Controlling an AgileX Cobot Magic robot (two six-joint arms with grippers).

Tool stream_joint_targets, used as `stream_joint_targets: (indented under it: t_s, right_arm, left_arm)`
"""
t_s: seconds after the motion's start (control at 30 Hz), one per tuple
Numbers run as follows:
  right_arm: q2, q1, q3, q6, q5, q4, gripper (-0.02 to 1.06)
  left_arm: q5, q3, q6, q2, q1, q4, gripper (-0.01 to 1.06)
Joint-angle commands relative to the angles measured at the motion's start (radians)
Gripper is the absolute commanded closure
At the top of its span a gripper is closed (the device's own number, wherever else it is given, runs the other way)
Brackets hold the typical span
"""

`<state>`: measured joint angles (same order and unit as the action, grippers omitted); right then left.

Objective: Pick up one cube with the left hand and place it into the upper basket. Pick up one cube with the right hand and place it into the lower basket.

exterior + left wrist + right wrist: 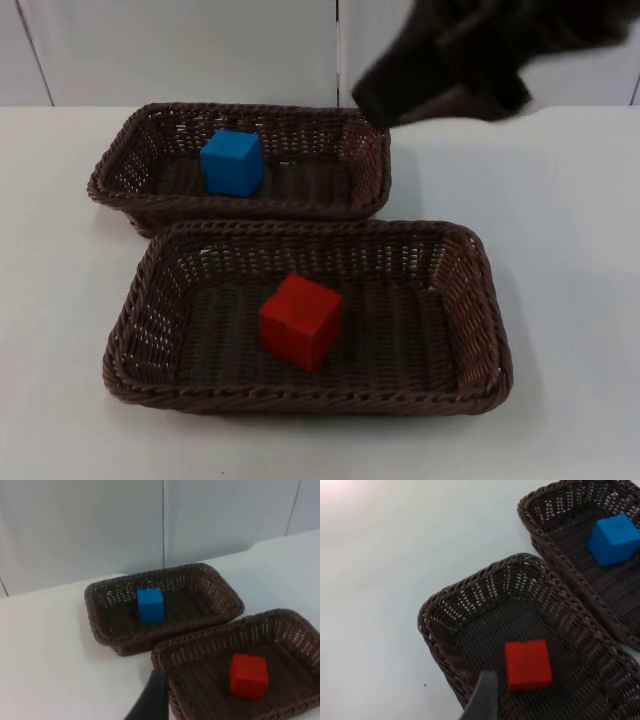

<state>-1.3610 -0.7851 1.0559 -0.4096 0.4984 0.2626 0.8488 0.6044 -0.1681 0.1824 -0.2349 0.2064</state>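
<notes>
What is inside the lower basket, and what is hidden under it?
Inside the lower basket sits one red cube on the woven floor. The floor beneath the cube is covered.

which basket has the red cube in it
The lower basket, nearer the camera in the top view, holds the red cube. The upper basket by the wall holds the blue cube.

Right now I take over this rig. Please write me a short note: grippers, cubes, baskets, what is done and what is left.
Right gripper: raised above the table in front of the wall, holding nothing visible.
Left gripper: away from the baskets, its fingertip empty.
Blue cube: inside the upper basket.
Red cube: inside the lower basket.
Done: both placements.
Left: apparently nothing.
</notes>
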Motion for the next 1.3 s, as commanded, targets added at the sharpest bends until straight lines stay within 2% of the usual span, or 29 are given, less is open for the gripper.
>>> stream_joint_targets:
  t_s: [0.0,0.23,0.33,0.67,0.97,1.27]
  right_arm:
    - [0.047,-0.005,-0.049,-0.009,-0.054,0.009,0.29]
    - [0.212,-0.005,-0.218,-0.009,-0.113,0.009,0.29]
    - [0.307,-0.005,-0.279,-0.006,-0.114,0.009,0.29]
    - [0.537,-0.005,-0.402,0.016,-0.114,0.009,0.29]
    - [0.747,-0.005,-0.512,0.039,-0.058,0.007,0.29]
    - [0.903,-0.005,-0.529,0.047,0.036,-0.003,0.29]
  left_arm:
    - [0.036,-0.003,-0.003,-0.027,-0.005,-0.024,0.17]
    - [0.134,-0.003,-0.003,-0.087,-0.005,-0.045,0.17]
    - [0.181,-0.003,0.026,-0.132,-0.005,-0.114,0.17]
    - [0.229,-0.003,0.056,-0.182,-0.005,-0.146,0.17]
    - [0.241,-0.071,0.077,-0.182,-0.005,-0.191,0.17]
    - [0.237,-0.093,0.112,-0.182,-0.005,-0.180,0.17]
